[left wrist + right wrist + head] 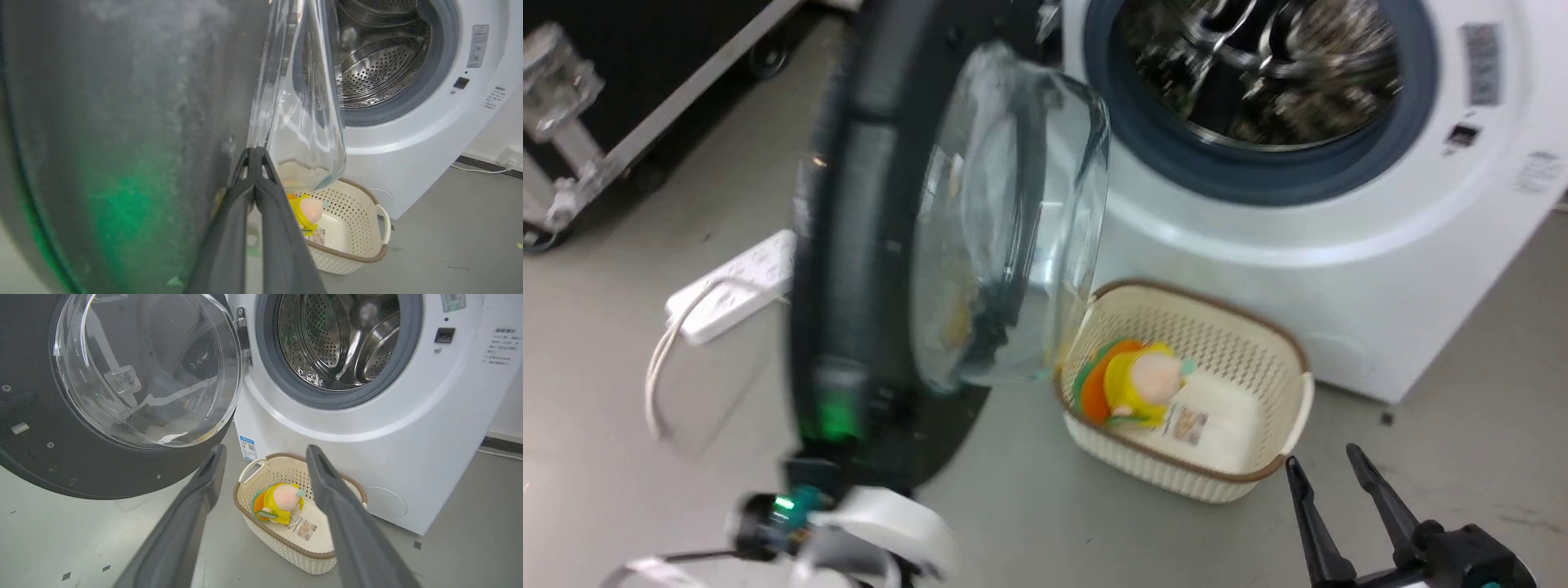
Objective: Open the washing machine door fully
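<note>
While the door (849,245) is hanging edge-on at centre left, swung off the washer (1380,269), the left gripper (255,152), fingers pinched together, is seemingly pushing its inner face, the right gripper (1321,455) is idling open, and a wider sweep round the hinge is looking due.

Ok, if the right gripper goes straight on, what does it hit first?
Probably the cream basket, framed by the open right gripper; depth is unclear, so possibly the washing machine behind it.

Grey floor (1021,523): washing machine (1339,269), basket (1143,469), power strip (739,286).
</note>
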`<state>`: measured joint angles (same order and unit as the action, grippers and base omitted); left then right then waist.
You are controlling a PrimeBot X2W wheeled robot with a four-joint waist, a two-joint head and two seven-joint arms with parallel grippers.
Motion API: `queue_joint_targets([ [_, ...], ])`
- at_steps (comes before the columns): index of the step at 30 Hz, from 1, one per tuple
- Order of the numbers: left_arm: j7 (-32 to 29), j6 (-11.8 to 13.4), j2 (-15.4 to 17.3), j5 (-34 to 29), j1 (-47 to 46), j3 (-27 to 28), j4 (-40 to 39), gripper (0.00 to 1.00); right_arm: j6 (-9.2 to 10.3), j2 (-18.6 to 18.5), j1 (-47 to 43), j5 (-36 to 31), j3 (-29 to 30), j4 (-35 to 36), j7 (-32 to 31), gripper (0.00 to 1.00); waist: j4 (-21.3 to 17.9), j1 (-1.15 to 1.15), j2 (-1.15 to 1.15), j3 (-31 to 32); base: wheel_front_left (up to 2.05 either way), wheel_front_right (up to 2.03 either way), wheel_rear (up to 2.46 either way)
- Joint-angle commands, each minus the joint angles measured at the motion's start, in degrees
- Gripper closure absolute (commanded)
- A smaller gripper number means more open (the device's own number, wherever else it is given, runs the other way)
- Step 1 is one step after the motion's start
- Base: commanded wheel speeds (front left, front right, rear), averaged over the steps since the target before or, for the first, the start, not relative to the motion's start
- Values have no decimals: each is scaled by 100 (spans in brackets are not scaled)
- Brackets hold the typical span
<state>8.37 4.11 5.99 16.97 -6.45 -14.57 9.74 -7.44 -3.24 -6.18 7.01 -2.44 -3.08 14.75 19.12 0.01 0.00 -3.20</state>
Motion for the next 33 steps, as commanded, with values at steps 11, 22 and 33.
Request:
queue_joint_targets([
  [11, 282, 150, 691, 618, -904, 1256, 480, 100, -5, -453, 355, -111, -36, 154, -35, 0, 304, -1, 0, -1142, 0, 0, 0],
  [22, 439, -110, 1566, 1083, -1981, 2091, 1791, 100, -5, -742, 493, -86, 91, 436, -228, 0, 73, -1, 0, -1635, 0, 0, 0],
  [33, 650, -340, 1656, 900, -2265, 2121, 2425, 100, -5, -636, 531, -56, 131, 347, -181, 0, -151, -1, 0, -1449, 0, 0, 0],
])
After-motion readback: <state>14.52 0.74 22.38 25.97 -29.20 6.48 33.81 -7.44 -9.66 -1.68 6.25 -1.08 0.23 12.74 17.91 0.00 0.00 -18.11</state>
